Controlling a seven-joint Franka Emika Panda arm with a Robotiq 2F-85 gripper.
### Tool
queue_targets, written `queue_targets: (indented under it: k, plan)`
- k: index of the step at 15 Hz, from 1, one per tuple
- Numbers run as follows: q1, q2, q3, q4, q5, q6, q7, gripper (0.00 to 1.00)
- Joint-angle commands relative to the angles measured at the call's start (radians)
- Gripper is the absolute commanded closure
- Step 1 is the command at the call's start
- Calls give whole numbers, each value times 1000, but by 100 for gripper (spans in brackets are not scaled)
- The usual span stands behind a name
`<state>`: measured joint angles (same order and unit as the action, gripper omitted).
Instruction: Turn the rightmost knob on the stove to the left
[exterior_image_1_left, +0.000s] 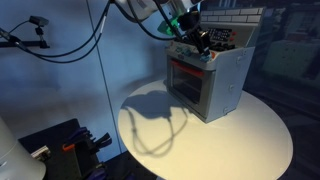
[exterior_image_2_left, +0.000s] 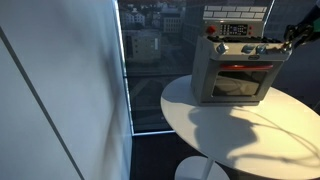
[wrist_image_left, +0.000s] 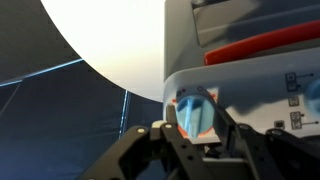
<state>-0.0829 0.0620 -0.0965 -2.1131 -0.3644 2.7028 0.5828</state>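
Observation:
The stove (exterior_image_1_left: 215, 80) is a small grey box with a red-orange oven door handle, and it stands on a round white table in both exterior views (exterior_image_2_left: 235, 75). My gripper (exterior_image_1_left: 192, 40) is at the end of the stove's knob row (exterior_image_2_left: 288, 40). In the wrist view the stove's grey front (wrist_image_left: 240, 40) fills the right side. There the rightmost knob (wrist_image_left: 195, 108), pale bluish-white with an orange ring, sits between my two dark fingers (wrist_image_left: 196, 125), which are letting go of it. In exterior view 2 the gripper hides the knob.
The round white table (exterior_image_1_left: 250, 140) lies open in front of the stove. A glass window wall (exterior_image_2_left: 150, 60) stands behind. Dark equipment (exterior_image_1_left: 60, 150) sits low beside the table. Cables hang from the arm above.

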Motion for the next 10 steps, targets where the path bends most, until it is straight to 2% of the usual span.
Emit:
queue_targets:
  k: [1, 4, 10]
  plan:
    - [-1, -109, -19, -25, -17, -94, -3, 25]
    - [-15, -165, -6, -27, 24, -166, -37, 2]
    - [-6, -259, 12, -25, 203, -395, -184, 0]
